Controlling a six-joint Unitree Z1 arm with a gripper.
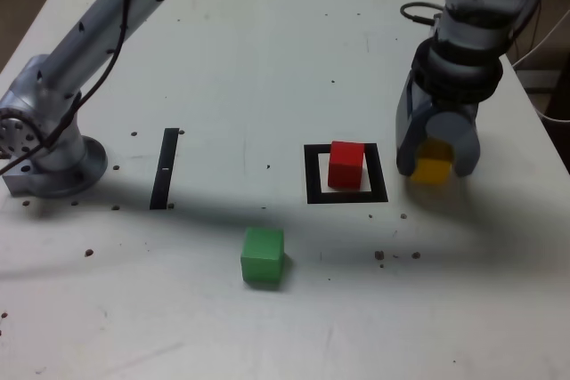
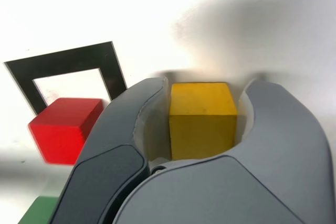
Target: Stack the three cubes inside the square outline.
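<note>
White counter (image 1: 267,60), speckled with small dark marks, carries everything. Grey jaws (image 1: 436,159) reach down around the yellow cube (image 1: 434,169), one on each side, narrowly parted; whether they actually press its faces I cannot tell, since the wrist view shows thin gaps. Its lower part is hidden there by the jaws' body. Beside it, on the exterior view's left, the red cube (image 1: 346,165) sits inside the square outline (image 1: 313,175), covering its far edge. A matte green cube (image 1: 263,256) rests nearer the camera, apart; the wrist view cuts it to a corner.
</note>
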